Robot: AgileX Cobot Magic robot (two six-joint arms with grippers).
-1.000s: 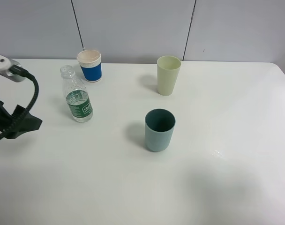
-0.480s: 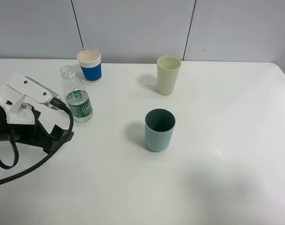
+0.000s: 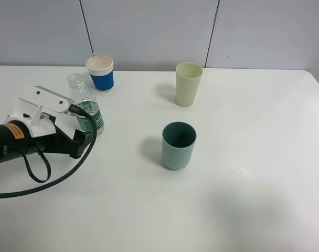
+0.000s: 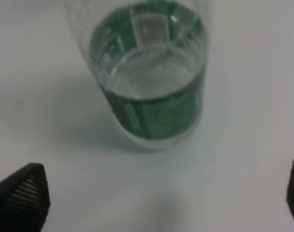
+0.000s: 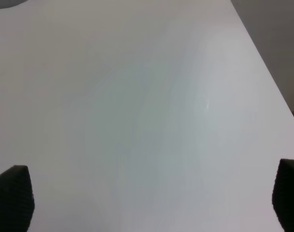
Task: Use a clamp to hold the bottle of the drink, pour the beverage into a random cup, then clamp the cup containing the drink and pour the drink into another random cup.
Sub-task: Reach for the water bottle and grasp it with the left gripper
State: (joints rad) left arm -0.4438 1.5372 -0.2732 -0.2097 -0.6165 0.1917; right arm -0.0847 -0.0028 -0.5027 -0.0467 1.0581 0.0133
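The left fingers [image 4: 21, 199] are wide open near the bottle [image 3: 84, 98], middle left. The right fingers [image 5: 11, 195] are open too.

Table [image 3: 254, 199]: carries everything named here.
Bottle [image 3: 96, 119]: upright in the far-left part.
Paper cup [image 3: 100, 73]: just behind the bottle, near the far edge.
Tall cup [image 3: 189, 84]: near the far edge, mid-width, well right of the paper cup.
Short cup [image 3: 179, 145]: mid-table, before the tall cup.
Left gripper [image 4: 159, 195]: in from the left edge, just before the bottle, apart from it.
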